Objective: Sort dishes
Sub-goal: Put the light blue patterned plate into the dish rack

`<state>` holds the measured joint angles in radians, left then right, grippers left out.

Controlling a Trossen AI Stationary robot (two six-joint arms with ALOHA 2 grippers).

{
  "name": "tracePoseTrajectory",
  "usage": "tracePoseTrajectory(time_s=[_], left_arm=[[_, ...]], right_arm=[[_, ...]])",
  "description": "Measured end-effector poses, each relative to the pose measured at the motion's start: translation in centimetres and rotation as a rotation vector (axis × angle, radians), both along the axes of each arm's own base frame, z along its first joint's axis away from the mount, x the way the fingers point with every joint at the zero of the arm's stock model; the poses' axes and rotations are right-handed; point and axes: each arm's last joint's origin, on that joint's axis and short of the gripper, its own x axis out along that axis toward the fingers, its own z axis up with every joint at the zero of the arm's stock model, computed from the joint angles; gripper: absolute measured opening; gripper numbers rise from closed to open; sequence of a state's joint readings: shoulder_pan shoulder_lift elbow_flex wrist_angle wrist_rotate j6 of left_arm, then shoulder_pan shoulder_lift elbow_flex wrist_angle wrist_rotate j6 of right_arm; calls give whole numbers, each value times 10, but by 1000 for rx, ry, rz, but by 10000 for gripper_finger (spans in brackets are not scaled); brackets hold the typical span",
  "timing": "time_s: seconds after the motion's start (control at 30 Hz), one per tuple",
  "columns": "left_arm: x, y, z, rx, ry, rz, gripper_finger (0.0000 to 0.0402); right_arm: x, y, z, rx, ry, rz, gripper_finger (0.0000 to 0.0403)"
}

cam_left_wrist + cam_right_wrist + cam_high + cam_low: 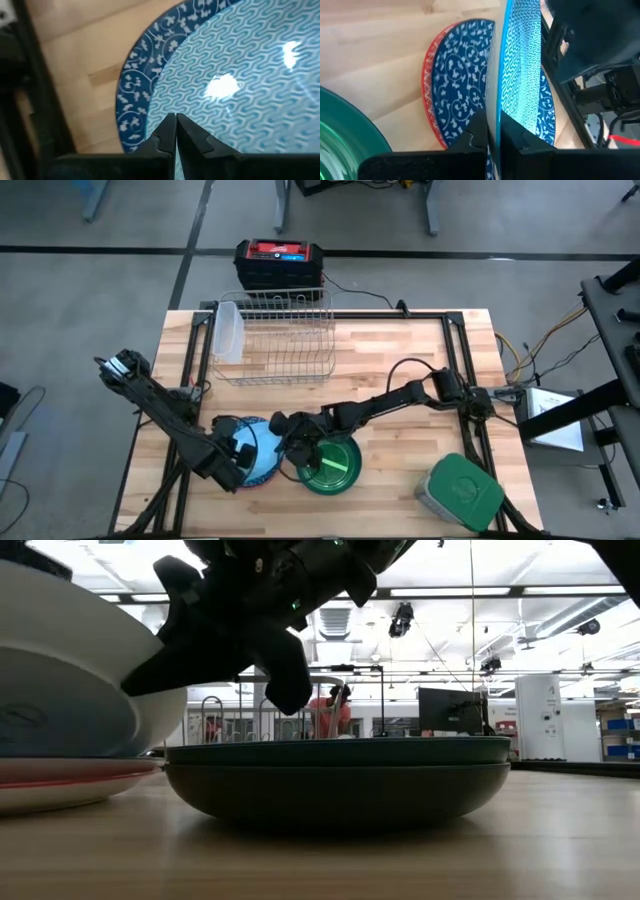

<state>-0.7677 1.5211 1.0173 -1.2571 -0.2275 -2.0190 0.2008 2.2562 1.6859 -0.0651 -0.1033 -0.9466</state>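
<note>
A light blue wave-patterned bowl (262, 460) (240, 75) stands tipped up near the table's front left. Its white underside (60, 670) rests on a blue floral plate with a red rim (455, 85) (60, 785). My right gripper (492, 130) (283, 438) reaches in from the right and is shut on the bowl's rim. My left gripper (175, 120) (240, 465) is shut and points steeply down over the bowl's inside. A dark green dish (335, 465) (340, 785) sits on the table just right of the bowl. My right gripper pinches the bowl's rim (496, 100) between its two fingers, one on the patterned inner face and one on the outer face. The fingers come from the table's right, slanting down. The bowl stands tilted on edge, its lower part on the blue-and-red plate. My left gripper's shut tips lie over the bowl's inner face (200, 100); I cannot tell whether they touch it.
A wire rack (275, 335) stands at the far middle with a pale see-through tub (228, 330) at its left end. A grey container with a green lid (462, 492) sits at the front right. Bare wood shows at the table's right middle (400, 350).
</note>
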Motion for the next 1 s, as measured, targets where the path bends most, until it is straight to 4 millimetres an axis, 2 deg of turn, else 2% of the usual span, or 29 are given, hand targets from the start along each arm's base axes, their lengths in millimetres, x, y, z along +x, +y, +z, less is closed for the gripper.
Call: tracePoseTrajectory(time_s=[0.1,0.23,0.33,0.53,0.77,0.87,1.0], left_arm=[[1,0,19,67,-19,-18,0],[6,-5,53,176,-141,-127,0],[11,-11,81,186,-208,-216,0],[14,-12,125,187,-325,-247,0],[7,-4,142,191,-394,-273,0],[1,3,144,201,-411,-277,0],[-7,15,150,254,-446,-326,0]], right_arm=[[-1,1,0,-50,-9,-3,1],[-2,4,1,-128,-23,-9,0],[-3,6,1,-217,-39,-18,0],[-4,6,8,-322,-64,-46,0],[-20,16,38,-366,-77,-26,0],[-34,18,42,-402,-70,-12,0],[-58,10,54,-405,-73,-35,0]])
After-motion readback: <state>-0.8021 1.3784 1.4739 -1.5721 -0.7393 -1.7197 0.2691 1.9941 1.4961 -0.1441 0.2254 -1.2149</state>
